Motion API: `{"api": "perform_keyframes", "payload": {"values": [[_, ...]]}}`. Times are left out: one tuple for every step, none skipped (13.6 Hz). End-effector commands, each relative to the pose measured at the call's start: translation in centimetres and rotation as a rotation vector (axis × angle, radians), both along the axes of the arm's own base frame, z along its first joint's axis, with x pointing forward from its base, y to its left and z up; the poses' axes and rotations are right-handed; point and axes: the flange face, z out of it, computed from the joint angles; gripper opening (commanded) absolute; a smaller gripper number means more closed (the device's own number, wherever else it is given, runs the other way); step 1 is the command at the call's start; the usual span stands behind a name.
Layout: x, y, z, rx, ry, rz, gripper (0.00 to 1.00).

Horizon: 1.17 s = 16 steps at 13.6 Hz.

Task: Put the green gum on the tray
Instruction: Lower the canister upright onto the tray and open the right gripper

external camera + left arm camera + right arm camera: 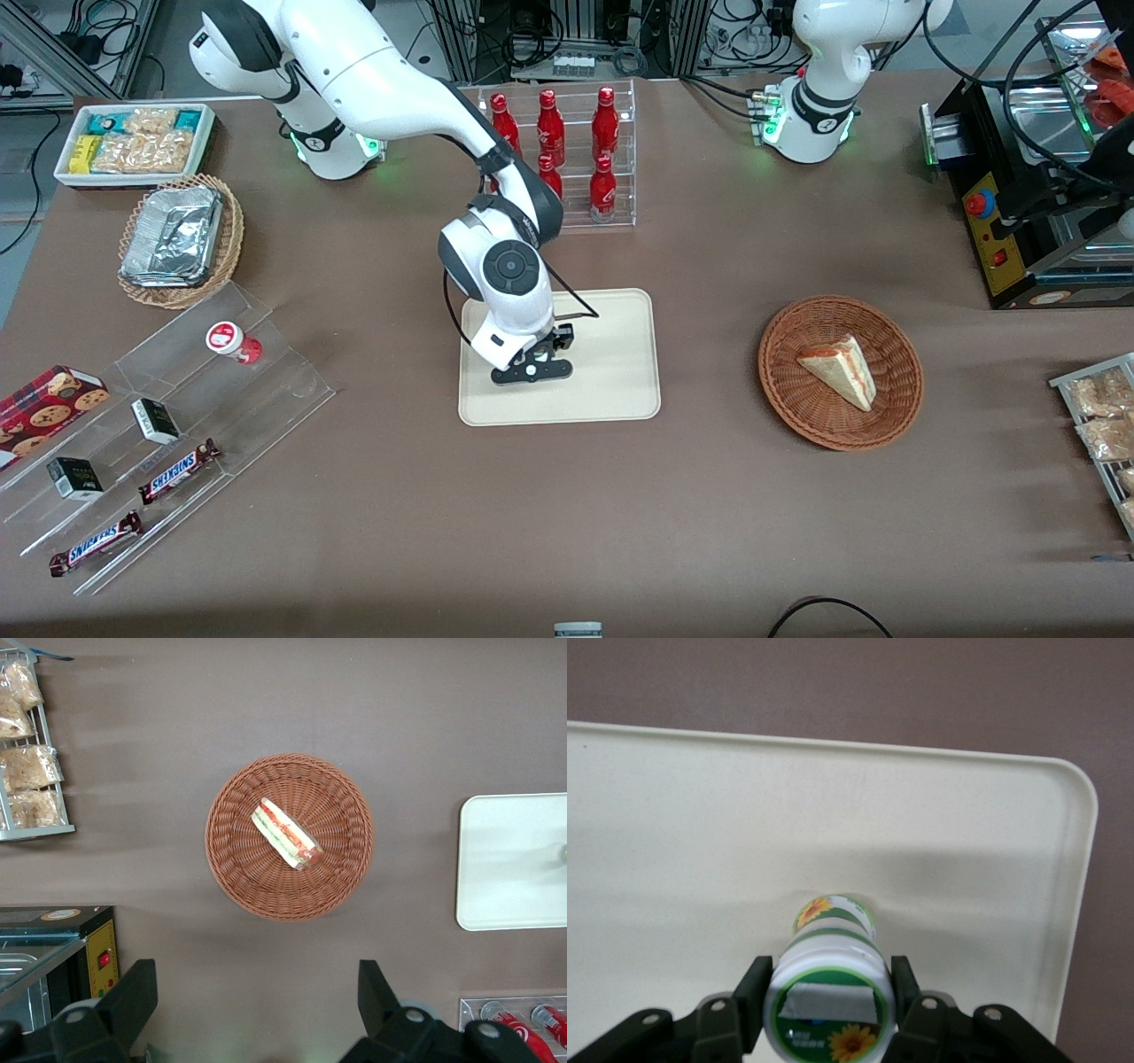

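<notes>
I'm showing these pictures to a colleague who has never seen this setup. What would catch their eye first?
First, the working arm's gripper, low over the cream tray at mid-table, shut on the green gum canister, which stands upright on or just above the tray. Next, the red bottles in a clear rack farther from the front camera, and the sandwich wedge in a wicker basket toward the parked arm's end.

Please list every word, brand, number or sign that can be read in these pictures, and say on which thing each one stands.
"SNICKERS": on the upper chocolate bar on the clear stand.
"SNICKERS": on the lower chocolate bar.
Green gum, held between the end effector fingers over the tray: sunflower pictures, print too blurred.
Red bottles: white script unreadable.
</notes>
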Motion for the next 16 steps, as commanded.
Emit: {"api": "perform_keyframes", "payload": {"values": [[0.4,1.0,-0.8,0.021,-0.008,-0.020,0.00],[0.2,1.2,-0.9,0.019,-0.007,-0.014,0.00],[0.1,1.3,-1.1,0.017,-0.005,-0.012,0.24],[0.2,1.2,-1.2,0.016,-0.006,-0.014,0.38],[0.1,1.3,-1.5,0.015,-0.007,-0.010,0.55],[0.1,1.3,-1.6,0.017,-0.011,-0.010,0.78],[0.2,1.3,-1.6,0.019,-0.016,-0.004,1.00],[0.2,1.3,-1.7,0.017,-0.017,0.005,1.00],[-0.1,1.6,-1.9,0.013,-0.020,0.015,1.00],[-0.4,2.1,-1.9,0.012,-0.031,0.029,1.00],[-0.5,2.4,-1.7,0.018,-0.046,0.033,1.00],[-0.5,2.4,-1.6,0.020,-0.048,0.032,1.00],[-0.4,2.5,-1.3,0.024,-0.051,0.034,1.00],[-0.4,2.5,-1.1,0.025,-0.052,0.036,1.00],[-0.4,2.5,-0.9,0.026,-0.053,0.036,1.00],[-0.4,2.5,-0.8,0.025,-0.052,0.038,1.00]]}}
